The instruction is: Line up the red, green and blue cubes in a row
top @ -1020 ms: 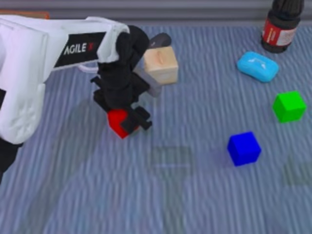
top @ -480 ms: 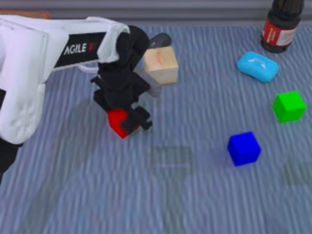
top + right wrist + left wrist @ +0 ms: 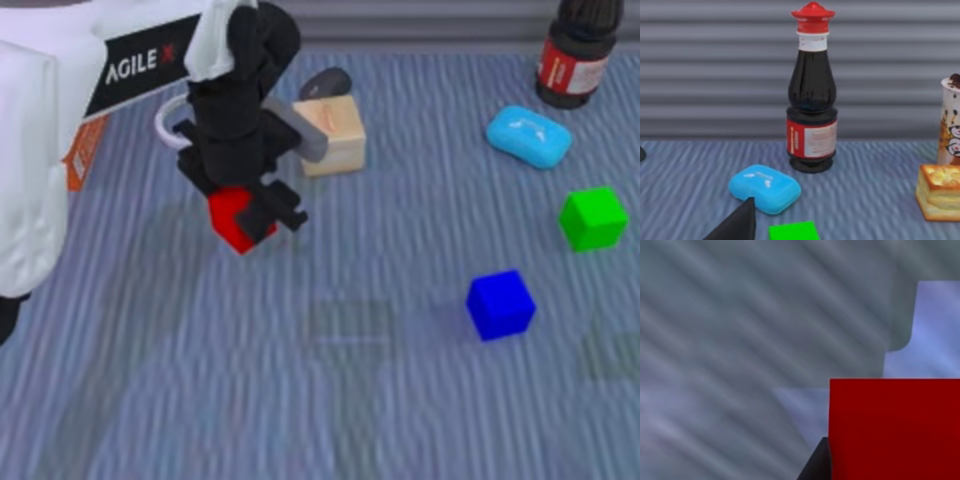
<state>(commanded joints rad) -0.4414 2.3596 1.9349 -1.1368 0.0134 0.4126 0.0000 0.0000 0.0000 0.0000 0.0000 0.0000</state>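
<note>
My left claw (image 3: 252,207) is clenched on the small glossy bright red cube (image 3: 230,216), gripping it over the left half of the grey-blue ribbed surface (image 3: 330,400), toward the far edge. The black fingers hide part of the cube from above. In my left wrist view the red cube (image 3: 895,429) fills the corner of the picture with the ribbed surface (image 3: 740,340) behind it; whether the cube touches the surface or hangs just over it I cannot tell. Just beside my left claw, toward the far edge, sits a larger pale tan wooden block (image 3: 331,134), with a dark rounded object (image 3: 326,82) just behind it.

The small glossy deep blue cube (image 3: 500,304) rests right of the middle of the surface, well apart from the red one. The small glossy bright green cube (image 3: 593,217) rests near the right edge, between the blue cube and a light-blue rounded soap bar (image 3: 528,136). At the far right corner stands a dark sauce bottle with a red label (image 3: 577,52).

My right arm is out of the top view. Its wrist view shows the bottle (image 3: 811,100) upright with a red cap, the soap bar (image 3: 765,188), the green cube (image 3: 793,231), a pale printed cup (image 3: 951,125) and a slice of layered cake (image 3: 939,191). Only one dark fingertip (image 3: 737,225) of my right claw shows, so I cannot tell whether it is released or clenched.
</note>
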